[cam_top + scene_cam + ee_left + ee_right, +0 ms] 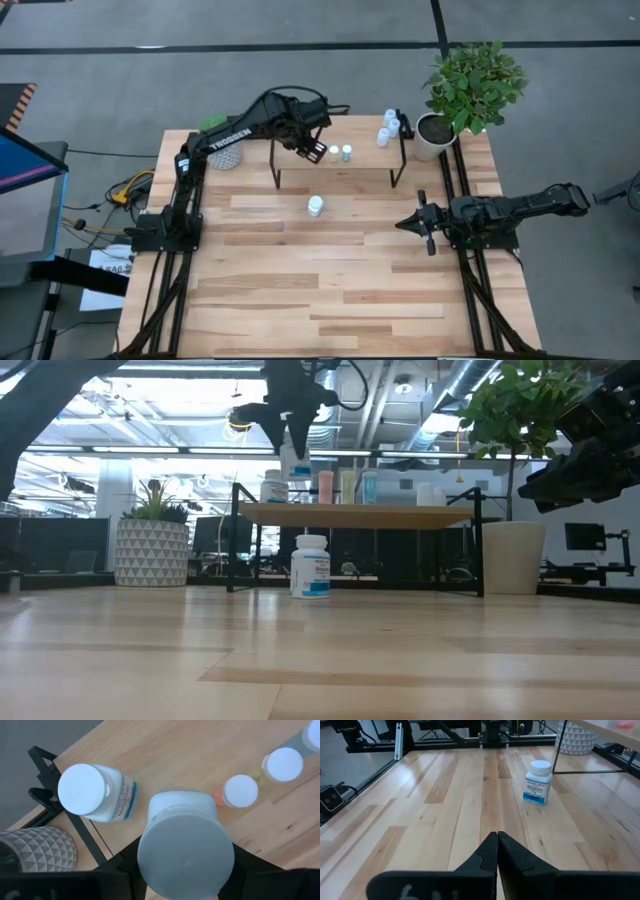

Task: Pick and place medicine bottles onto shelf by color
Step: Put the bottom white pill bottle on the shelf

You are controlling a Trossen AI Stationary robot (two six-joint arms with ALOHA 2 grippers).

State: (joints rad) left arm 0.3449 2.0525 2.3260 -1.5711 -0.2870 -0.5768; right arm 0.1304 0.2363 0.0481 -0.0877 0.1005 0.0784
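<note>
Shelf stands at the far side of the table, a light-wood platform on thin black legs. Left gripper hangs above the shelf's left end, pinching a white-capped bottle between its fingers; in the low view this held bottle sits clear of the shelf top, not touching it.

On the shelf, just beside the held bottle, a larger white bottle with a blue-edged label stands upright near the left end. Farther along: an orange-bodied small bottle with a white cap, then a yellowish one. From above, two small bottles show side by side near the shelf's middle. A cluster of pale bottles sits at the shelf's right end, close to the white pot of the leafy plant.

One white bottle stands upright on the table in front of the shelf, well apart from both arms; its label is blue and white.

Right gripper waits at the table's right side, low, pointing toward the middle. Its fingers are pressed together, holding nothing.

A patterned grey-white pot stands off the shelf's left end.
</note>
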